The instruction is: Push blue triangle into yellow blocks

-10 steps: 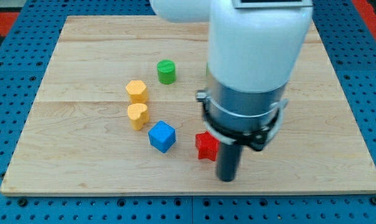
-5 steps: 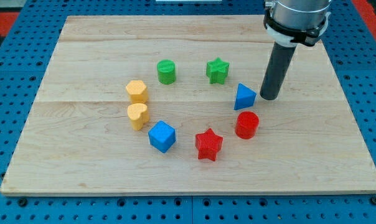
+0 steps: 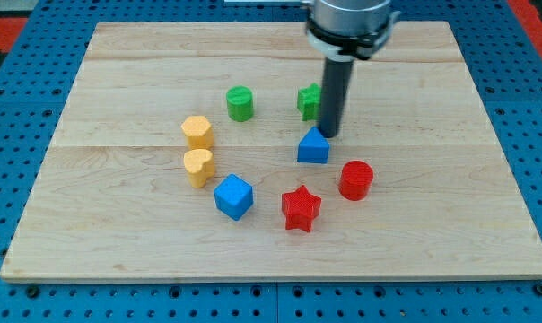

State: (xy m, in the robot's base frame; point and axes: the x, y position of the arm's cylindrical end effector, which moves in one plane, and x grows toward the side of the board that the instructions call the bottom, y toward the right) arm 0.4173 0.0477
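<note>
You have no jaws, only my tip (image 3: 329, 135) touching the blue triangle (image 3: 313, 146) at its 1 o'clock. The yellow blocks (image 3: 197, 149) sit toward 9 o'clock (close together). It looks light, rigid, prone to pivoting; press its flat right face.

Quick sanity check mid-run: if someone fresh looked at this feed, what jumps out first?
The dark rod coming down from the view's top, my tip just above the blue triangle and hiding part of the green star. Next, the two yellow blocks stacked up-and-down at the ring's left side.
</note>
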